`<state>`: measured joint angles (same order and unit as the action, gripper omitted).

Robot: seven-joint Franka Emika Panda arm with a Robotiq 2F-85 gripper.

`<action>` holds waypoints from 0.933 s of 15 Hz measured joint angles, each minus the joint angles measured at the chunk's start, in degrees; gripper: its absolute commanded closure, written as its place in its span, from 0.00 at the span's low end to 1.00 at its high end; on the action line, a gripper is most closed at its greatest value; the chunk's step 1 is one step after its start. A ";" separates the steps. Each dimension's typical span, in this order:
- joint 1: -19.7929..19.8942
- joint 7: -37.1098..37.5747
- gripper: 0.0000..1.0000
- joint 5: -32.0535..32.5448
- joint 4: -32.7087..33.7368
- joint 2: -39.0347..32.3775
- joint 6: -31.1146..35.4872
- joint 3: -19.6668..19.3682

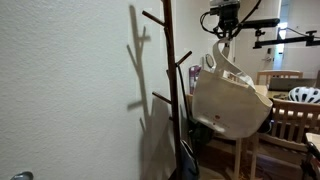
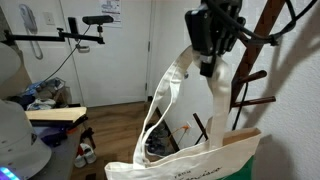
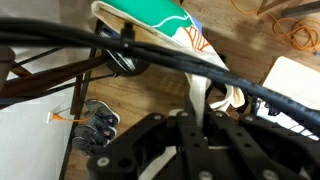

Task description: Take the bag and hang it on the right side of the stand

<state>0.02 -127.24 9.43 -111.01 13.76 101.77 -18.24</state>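
Note:
A cream tote bag (image 1: 232, 98) with a green lower panel hangs in the air by its straps. My gripper (image 1: 222, 33) is shut on the straps and holds the bag up, to the right of the dark wooden coat stand (image 1: 170, 60). In an exterior view the bag (image 2: 190, 150) fills the foreground, its strap (image 2: 215, 95) runs up into my gripper (image 2: 212, 62), and the stand's pegs (image 2: 255, 75) are just behind. In the wrist view the strap (image 3: 197, 100) passes between my fingers (image 3: 192, 118), with the bag's green panel (image 3: 150, 12) below.
A white wall is behind the stand. A wooden table and chair (image 1: 292, 118) with a white helmet (image 1: 304, 95) stand to the right. A camera on a boom arm (image 2: 98, 19), a closed door, and shoes (image 2: 85, 152) on the wood floor are nearby.

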 measured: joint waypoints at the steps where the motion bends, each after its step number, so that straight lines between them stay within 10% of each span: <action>1: 0.00 -1.80 0.93 -0.01 1.44 -1.31 0.00 0.15; 14: 2.57 -12.69 0.96 -4.97 11.20 -8.37 -3.19 2.36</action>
<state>2.59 -139.93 4.46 -99.81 5.39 98.58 -15.89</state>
